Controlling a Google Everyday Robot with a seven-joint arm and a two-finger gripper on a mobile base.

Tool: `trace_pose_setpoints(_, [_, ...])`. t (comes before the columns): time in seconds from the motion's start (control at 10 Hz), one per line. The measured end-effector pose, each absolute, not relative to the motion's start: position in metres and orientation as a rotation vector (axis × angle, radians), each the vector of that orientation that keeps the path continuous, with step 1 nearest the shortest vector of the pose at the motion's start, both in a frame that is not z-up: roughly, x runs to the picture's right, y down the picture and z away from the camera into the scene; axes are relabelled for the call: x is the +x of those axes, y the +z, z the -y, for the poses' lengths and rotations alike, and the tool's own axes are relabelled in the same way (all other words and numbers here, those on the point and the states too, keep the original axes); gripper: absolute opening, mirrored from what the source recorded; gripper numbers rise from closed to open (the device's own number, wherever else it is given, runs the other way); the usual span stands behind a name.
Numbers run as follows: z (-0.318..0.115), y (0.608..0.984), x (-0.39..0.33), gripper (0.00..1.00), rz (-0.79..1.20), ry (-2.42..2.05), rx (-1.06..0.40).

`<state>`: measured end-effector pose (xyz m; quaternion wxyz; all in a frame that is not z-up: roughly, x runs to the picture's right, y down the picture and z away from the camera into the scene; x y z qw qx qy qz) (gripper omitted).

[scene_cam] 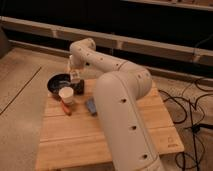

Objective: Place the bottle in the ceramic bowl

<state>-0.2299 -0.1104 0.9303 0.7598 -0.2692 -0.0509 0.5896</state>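
In the camera view, a wooden table [110,137] fills the lower middle of the frame, standing on a pale speckled floor [20,75]. The robot's thick white arm [122,100] rises from the bottom centre, bends at a bulky elbow in the middle of the frame and reaches up and left, folding down again near the upper left of the table.

At the end of that reach, the gripper [75,75] hangs just above the table's far left corner, at the right rim of the ceramic bowl [59,83]. The bottle [75,77] cannot be made out at the gripper's tip, over the bowl's right edge. The gripper is closed.

The ceramic bowl is dark and round, sitting at the table's upper left corner. Just in front of it, toward the lower left, stands a white cup [66,94]. A small orange-red object [66,107] lies below the cup. A blue block [91,105] lies to the cup's right, beside the arm. Dark cables [192,112] trail across the floor at the right of the frame.
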Motion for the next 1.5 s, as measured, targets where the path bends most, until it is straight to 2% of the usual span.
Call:
trace_pose_setpoints(0.2, [0.104,0.931,-0.254,0.00,0.118,1.229,-0.634])
trace_pose_setpoints(0.7, [0.103,0.934,-0.259,0.00,0.121,1.207,-0.639])
trace_pose_setpoints(1.0, [0.093,0.939,-0.297,0.00,0.150,1.139,-0.694])
trace_pose_setpoints(1.3, [0.089,0.946,-0.309,0.08,0.160,1.127,-0.725])
trace_pose_setpoints(1.4, [0.089,0.946,-0.309,0.15,0.159,1.128,-0.724])
trace_pose_setpoints(1.5, [0.089,0.946,-0.308,0.26,0.159,1.128,-0.724])
